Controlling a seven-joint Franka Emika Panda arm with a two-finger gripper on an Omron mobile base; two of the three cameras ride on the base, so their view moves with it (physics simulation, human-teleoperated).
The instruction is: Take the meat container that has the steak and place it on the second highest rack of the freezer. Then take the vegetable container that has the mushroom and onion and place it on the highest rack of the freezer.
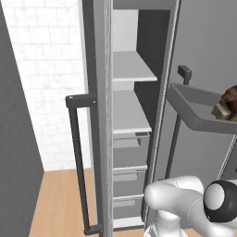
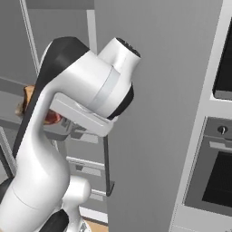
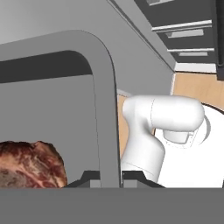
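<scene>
Hand view shows the gripper [image 3: 107, 180] clamped on the rim of the meat container [image 3: 105, 87] holding the steak [image 3: 30, 164], raised beside the open freezer [image 1: 134, 115], next needing the lower white shelf [image 1: 129, 113].

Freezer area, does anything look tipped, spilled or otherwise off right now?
Nothing spilled or damaged. The freezer stands open with both white shelves bare. The one oddity is the grey tray, held up in the air right of the opening rather than on a shelf, with the steak inside and the gripper at its rim.
</scene>
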